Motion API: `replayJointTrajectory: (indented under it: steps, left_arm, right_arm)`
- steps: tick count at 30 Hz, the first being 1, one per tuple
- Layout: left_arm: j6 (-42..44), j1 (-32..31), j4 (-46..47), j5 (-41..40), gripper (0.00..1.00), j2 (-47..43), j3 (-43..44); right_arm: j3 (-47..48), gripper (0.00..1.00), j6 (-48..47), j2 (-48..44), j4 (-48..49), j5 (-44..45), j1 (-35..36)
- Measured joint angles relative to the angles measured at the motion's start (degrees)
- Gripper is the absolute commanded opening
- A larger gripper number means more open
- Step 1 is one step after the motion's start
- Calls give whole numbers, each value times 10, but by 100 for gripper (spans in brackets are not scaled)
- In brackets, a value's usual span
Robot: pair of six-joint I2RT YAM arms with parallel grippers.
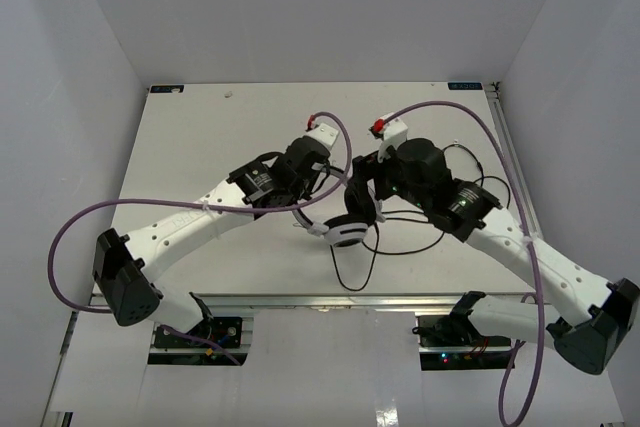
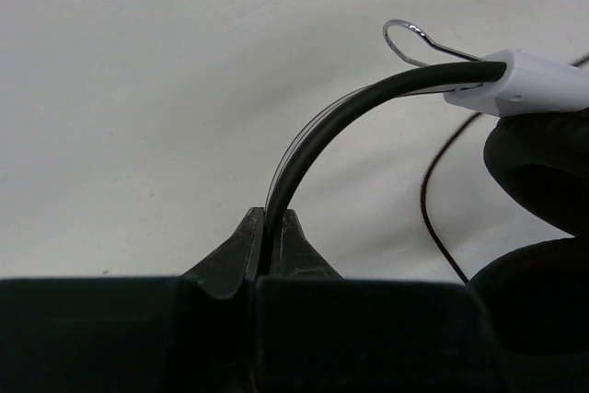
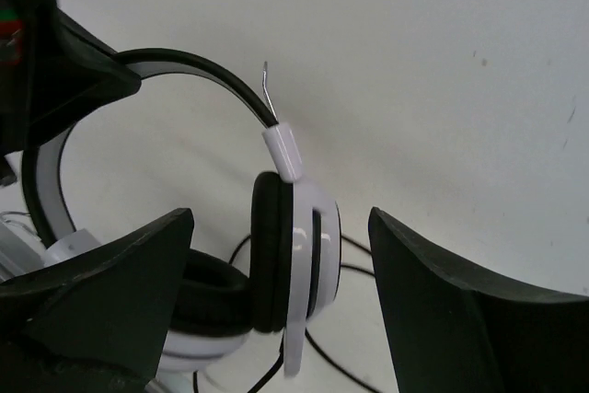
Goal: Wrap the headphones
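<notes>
The white headphones [image 1: 346, 233] with black ear cushions are in the middle of the table between both arms. My left gripper [image 1: 312, 203] is shut on the thin headband [image 2: 322, 126], which curves up out of the jaws to a white slider [image 2: 534, 82]. My right gripper [image 3: 281, 216] is open. Its two fingers [image 3: 129, 273] stand apart on either side of one upright ear cup [image 3: 308, 255] without touching it. The second ear cup [image 3: 198, 306] lies lower left. The thin black cord [image 1: 356, 272] lies in loose loops on the table below and right of the headphones.
Thick purple cables [image 1: 505, 152] arc over both arms. Grey walls close in the white table [image 1: 200, 147] on the left, right and back. A metal rail [image 1: 330, 299] runs along the near edge, above the arm bases.
</notes>
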Motion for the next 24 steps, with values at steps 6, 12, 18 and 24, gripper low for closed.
replayJointTrajectory:
  steps: [6,12,18,24]
  left_arm:
    - [-54,71,-56,-79,0,-3,96]
    - [-90,86,-66,-102,0,-57,128]
    - [-117,84,-67,-72,0,-151,127]
    - [-143,84,-47,-45,0,-239,98]
  right_arm:
    - [-64,85,-12,-156,63,6,0]
    - [-147,86,-40,-204,137,-66,0]
    - [-218,85,-66,-197,213,-126,0]
    - [-270,79,-73,-181,339,-165,0]
